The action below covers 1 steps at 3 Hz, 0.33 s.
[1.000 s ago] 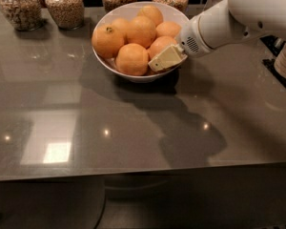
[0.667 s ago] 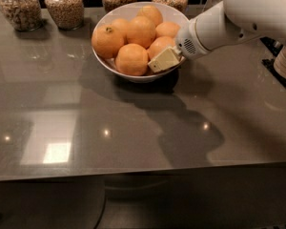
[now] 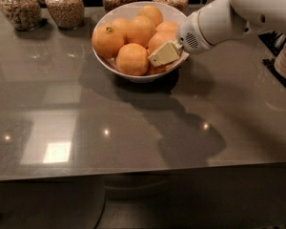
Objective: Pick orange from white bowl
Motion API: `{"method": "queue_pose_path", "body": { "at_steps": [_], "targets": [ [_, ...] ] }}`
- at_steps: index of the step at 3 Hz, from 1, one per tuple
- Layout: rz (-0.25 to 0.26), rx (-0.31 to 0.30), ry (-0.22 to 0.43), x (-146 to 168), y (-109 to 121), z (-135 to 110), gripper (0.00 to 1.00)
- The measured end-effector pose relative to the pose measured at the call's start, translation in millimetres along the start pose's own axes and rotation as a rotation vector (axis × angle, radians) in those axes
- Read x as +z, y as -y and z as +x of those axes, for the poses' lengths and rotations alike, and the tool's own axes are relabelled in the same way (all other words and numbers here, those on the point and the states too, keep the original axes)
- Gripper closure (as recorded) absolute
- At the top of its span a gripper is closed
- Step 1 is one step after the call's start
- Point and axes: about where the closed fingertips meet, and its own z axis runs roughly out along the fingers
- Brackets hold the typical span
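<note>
grey countertop: glossy, carries everything listed. white robot arm: enters from upper right, angled down-left. white bowl: toward the back of the countertop, heaped with oranges. glass jars: row behind the bowl. orange: in the bowl, right side, just beside the gripper. gripper: beige tip over the bowl's right front; most likely holding an orange; whether open or closed, cannot tell.

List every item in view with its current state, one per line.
white bowl: upright on the counter, heaped with oranges.
oranges: whole, unpeeled, all in the bowl.
tool: over the bowl's right side, down at the oranges; none lifted out.
glass jars: upright along the counter's back, filled with grain.
</note>
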Motion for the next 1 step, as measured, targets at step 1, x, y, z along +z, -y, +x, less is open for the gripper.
{"method": "queue_pose_path", "body": {
  "at_steps": [1],
  "targets": [
    [-0.04,0.023,0.104,-25.3,2.0,-16.8,1.0]
  ]
}}
